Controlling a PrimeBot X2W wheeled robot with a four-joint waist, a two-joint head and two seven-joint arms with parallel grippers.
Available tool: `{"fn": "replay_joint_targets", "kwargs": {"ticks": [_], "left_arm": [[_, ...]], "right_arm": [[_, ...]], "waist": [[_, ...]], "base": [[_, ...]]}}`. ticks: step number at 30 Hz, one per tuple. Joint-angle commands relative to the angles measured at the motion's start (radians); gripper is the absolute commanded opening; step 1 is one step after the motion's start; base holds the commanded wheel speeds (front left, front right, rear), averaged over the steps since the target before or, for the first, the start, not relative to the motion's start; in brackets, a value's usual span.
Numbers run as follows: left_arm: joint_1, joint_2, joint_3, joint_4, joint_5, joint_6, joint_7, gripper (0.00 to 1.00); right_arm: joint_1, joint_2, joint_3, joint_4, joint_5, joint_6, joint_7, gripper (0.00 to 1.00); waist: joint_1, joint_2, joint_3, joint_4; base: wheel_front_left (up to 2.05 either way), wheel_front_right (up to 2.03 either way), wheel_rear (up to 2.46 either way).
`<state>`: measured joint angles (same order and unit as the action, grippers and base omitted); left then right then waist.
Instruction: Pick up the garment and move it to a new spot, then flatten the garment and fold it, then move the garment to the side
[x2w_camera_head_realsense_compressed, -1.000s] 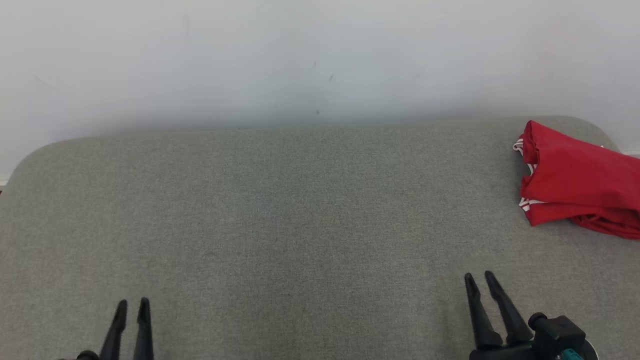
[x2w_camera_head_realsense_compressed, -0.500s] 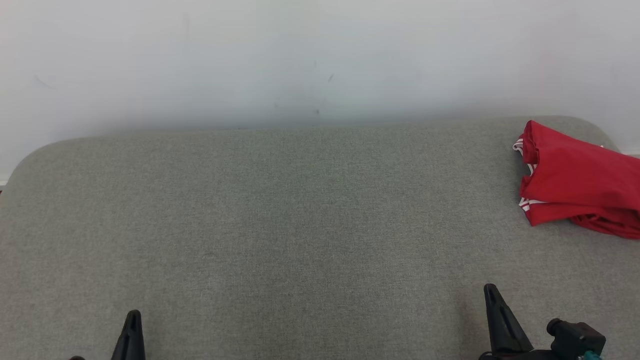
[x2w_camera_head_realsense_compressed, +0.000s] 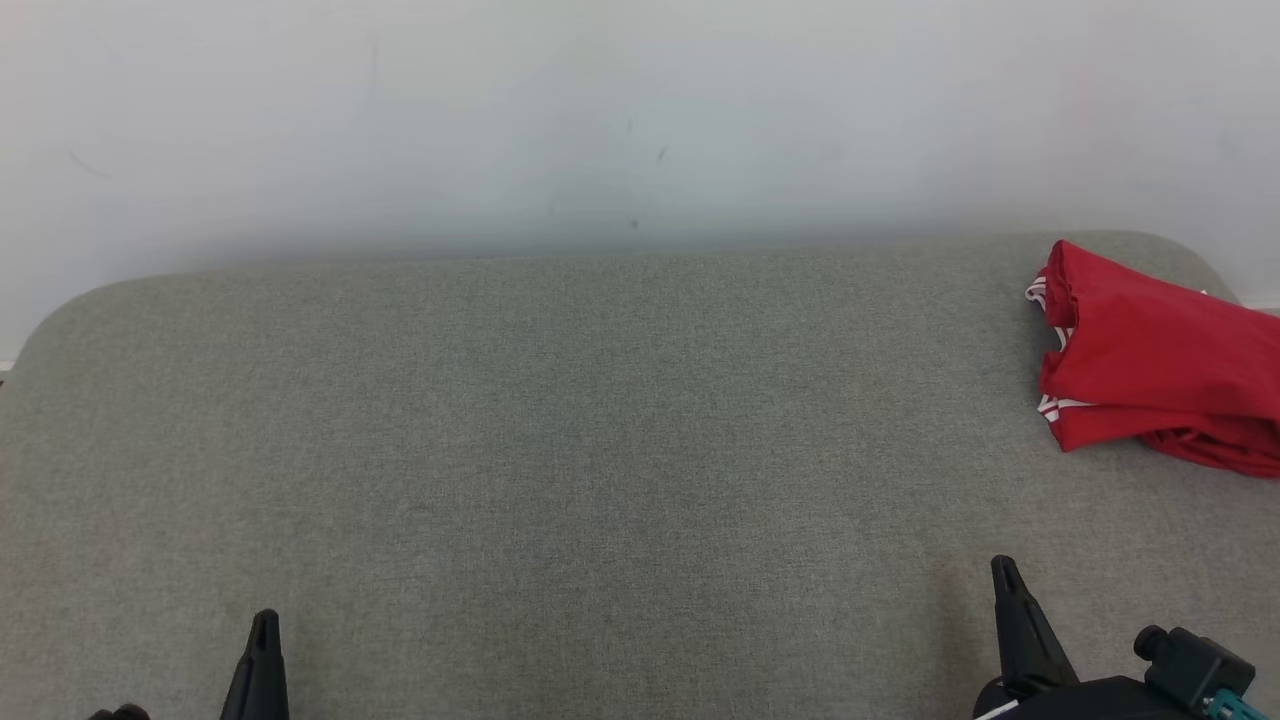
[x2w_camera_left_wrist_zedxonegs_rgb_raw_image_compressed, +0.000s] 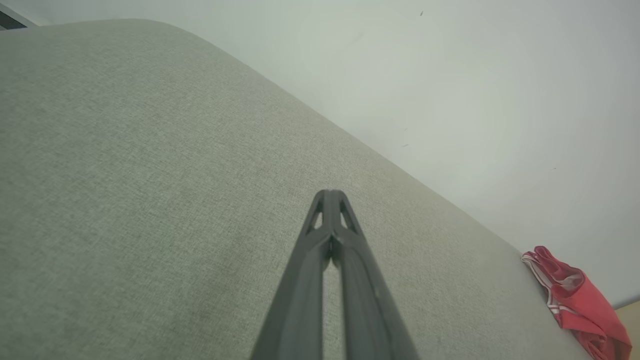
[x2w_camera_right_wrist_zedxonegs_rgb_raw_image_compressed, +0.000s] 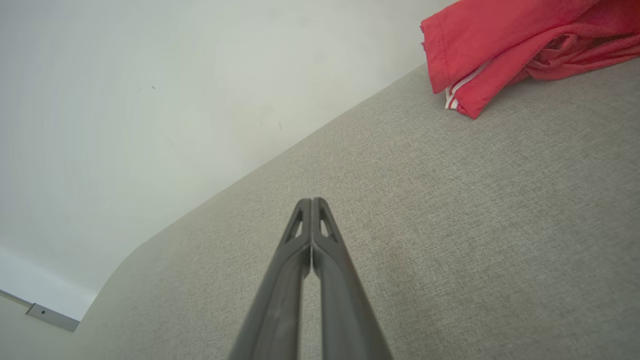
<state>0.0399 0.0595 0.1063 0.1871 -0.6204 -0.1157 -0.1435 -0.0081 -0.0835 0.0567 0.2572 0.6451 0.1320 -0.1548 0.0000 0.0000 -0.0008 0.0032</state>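
Grey fabric-covered surface (x2w_camera_head_realsense_compressed: 600, 450) against white wall (x2w_camera_head_realsense_compressed: 600, 120); bunched red cloth garment (x2w_camera_head_realsense_compressed: 1150, 370) w/ white stripes sits far right. Nearer: right hand (x2w_camera_head_realsense_compressed: 1005, 580), garment ahead-right of it; left hand (x2w_camera_head_realsense_compressed: 265, 630) well apart. Both clenched, empty.

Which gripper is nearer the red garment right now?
Right. The right gripper, shut, sits at the head view's lower right, apart from the red garment lying up beyond it at the right edge. The left gripper, also shut, is across at the lower left.
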Motion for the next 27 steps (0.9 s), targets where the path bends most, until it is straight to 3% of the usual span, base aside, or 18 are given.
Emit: {"fn": "replay_joint_targets", "kwargs": {"ticks": [1,27], "left_arm": [[-0.031,0.003,0.003,-0.009,-0.038,-0.005,0.007,0.00],[-0.078,-0.001,0.005,0.015,-0.392,-0.009,0.101,0.00]], "right_arm": [[-0.026,-0.003,-0.008,-0.015,0.040,-0.001,0.007,0.00],[-0.055,0.002,-0.056,-0.017,0.395,-0.001,0.095,0.00]], "waist": [[0.0000,0.0000,0.000,0.000],[0.0000,0.0000,0.001,-0.001]], "base": [[0.00,0.00,0.00],[0.00,0.00,0.00]]}}
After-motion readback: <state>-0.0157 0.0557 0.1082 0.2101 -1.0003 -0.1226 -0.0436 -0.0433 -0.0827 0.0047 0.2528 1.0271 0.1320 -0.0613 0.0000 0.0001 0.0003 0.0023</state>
